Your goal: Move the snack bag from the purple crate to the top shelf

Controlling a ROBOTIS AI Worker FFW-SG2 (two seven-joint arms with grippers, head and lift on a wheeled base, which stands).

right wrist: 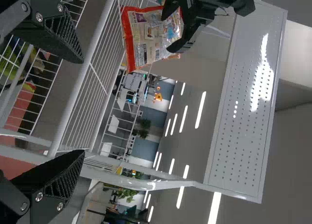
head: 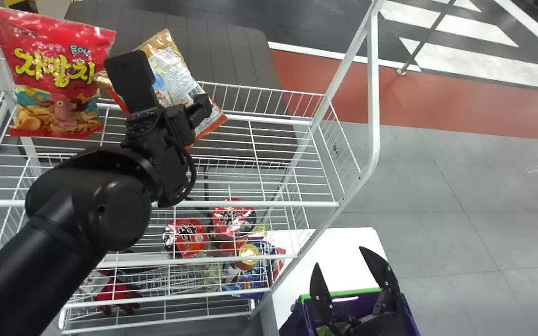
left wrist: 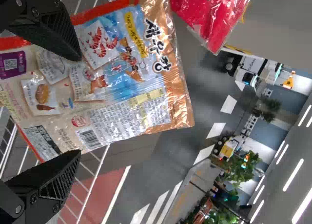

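Note left gripper [left wrist: 78, 106], right gripper [right wrist: 83, 107] unclenched; pinch presumably light, crushable snack bag [left wrist: 112, 82] by crimped seal [left wrist: 180, 112] near rear edge of top shelf [head: 269, 119].

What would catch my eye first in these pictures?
Probably the bright red snack bag at the left end of the white rack's top shelf. Beside it a gold-edged bag leans at a slant, right at the open black left gripper. At the lower right, the right gripper spreads two pointed fingers above a purple crate.
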